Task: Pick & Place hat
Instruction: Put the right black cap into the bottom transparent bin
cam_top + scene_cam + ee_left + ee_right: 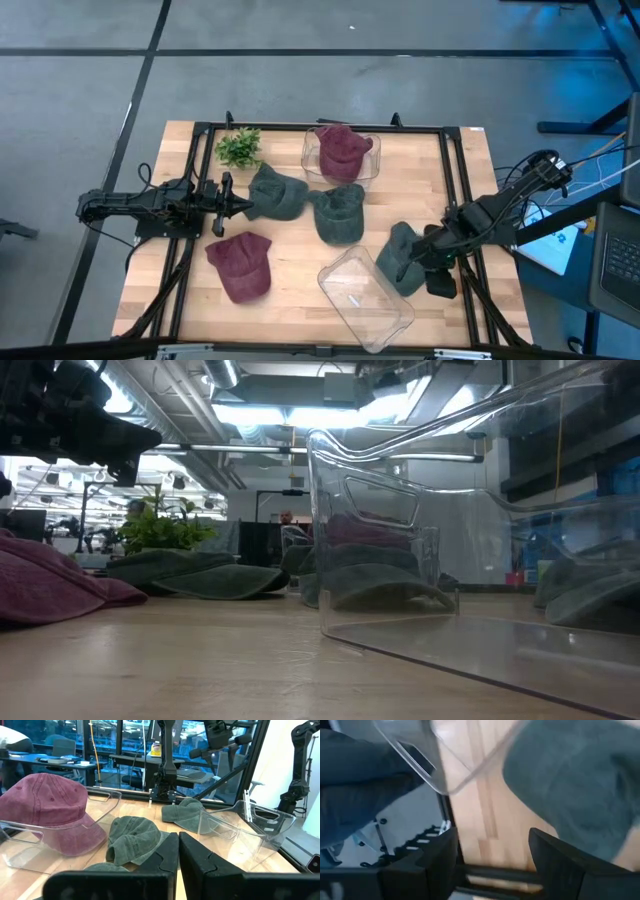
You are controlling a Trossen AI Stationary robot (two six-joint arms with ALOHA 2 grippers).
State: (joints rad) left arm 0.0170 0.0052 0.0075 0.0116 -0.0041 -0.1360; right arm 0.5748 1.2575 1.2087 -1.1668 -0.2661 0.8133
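All five hats are seen from above; right gripper [414, 262] fingers spread wide beside green hat [398, 256], nothing gripped; left gripper [238, 205] closed, empty.

Closed left pincer [178, 865] before a green hat [134, 839], maroon hat [47, 805] in a clear bin [102, 822].

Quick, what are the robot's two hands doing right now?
Left hand: closed, holding nothing, beside a green hat.
Right hand: open, over another green hat, not gripping it.

Left gripper [243, 207] lies stretched at mid-left of the high view, fingers together; right gripper [408, 262] at lower right, fingers apart
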